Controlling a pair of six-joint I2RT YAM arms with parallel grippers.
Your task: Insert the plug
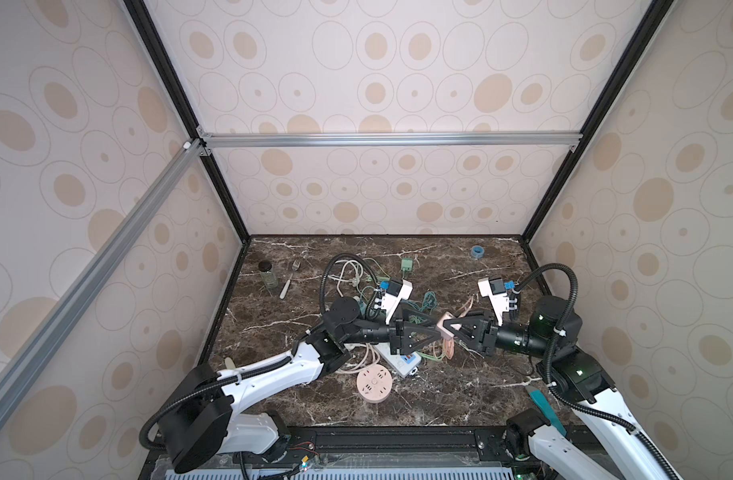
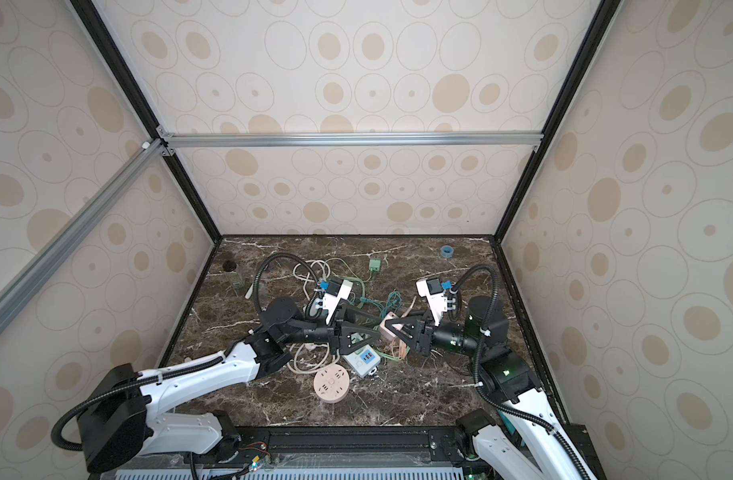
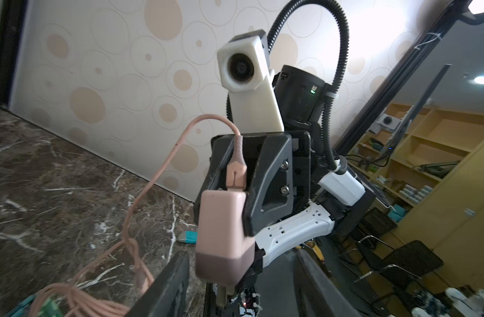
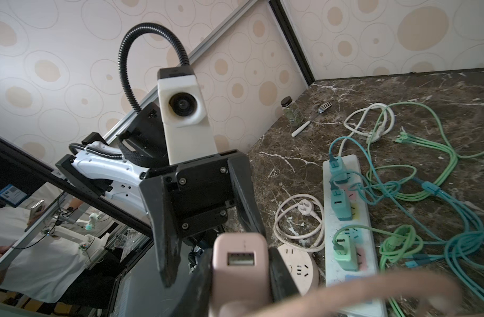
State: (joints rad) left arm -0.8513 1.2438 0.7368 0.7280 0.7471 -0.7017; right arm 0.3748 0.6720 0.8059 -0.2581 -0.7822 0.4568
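Both arms are reaching level over the table [image 1: 460,395], hands meeting tip to tip. The right hand [image 1: 451,327] is clamping the pink charger [image 3: 221,219] by its sides, in the air near the white power strip [image 4: 345,197]. The left hand [image 1: 433,328] is gaping and holding nothing, its fingers [image 3: 166,285] flanking the charger's prong end. The charger's USB port is facing the right wrist camera.

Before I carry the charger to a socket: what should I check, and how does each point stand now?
1. Right gripper shut on pink charger: ok.
2. Left gripper open: ok.
3. Left gripper clear of charger: not ok, its fingers flank it.
4. Round pink socket unoccupied: ok.
5. Pink cable untangled from green cables: cannot tell.
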